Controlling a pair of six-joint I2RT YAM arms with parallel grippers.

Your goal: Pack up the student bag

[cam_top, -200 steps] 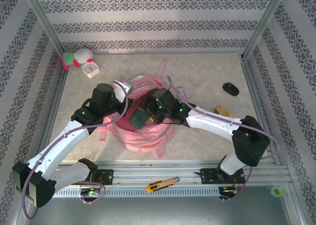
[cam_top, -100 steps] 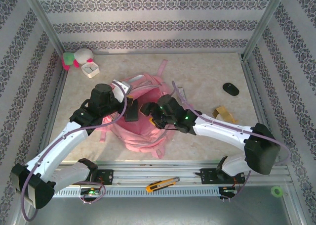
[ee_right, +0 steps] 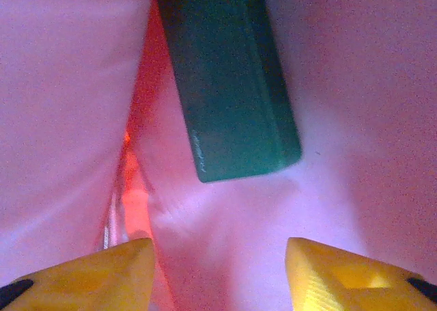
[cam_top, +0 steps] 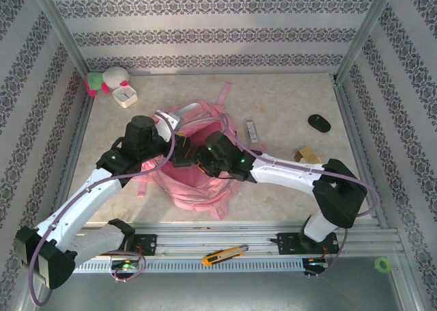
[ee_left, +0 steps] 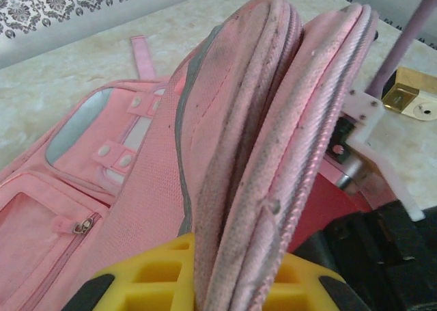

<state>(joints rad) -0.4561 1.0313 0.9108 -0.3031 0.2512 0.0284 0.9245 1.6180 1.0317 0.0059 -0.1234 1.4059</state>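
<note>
A robotics lab test cell. Aluminium posts (cam_top: pixel 58 31) frame patterned wallpaper panels (cam_top: pixel 212 34) around a marble-look counter (cam_top: pixel 280 106), and two robot arms (cam_top: pixel 85 205) are bolted to a metal rail (cam_top: pixel 259 234) at its near edge

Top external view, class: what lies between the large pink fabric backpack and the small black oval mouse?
In the top view, a small pale oblong item lies beside the pink fabric backpack; bare tabletop follows to the black oval mouse.

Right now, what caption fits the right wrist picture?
Open gripper facing a green box inside the pink bag.
</note>
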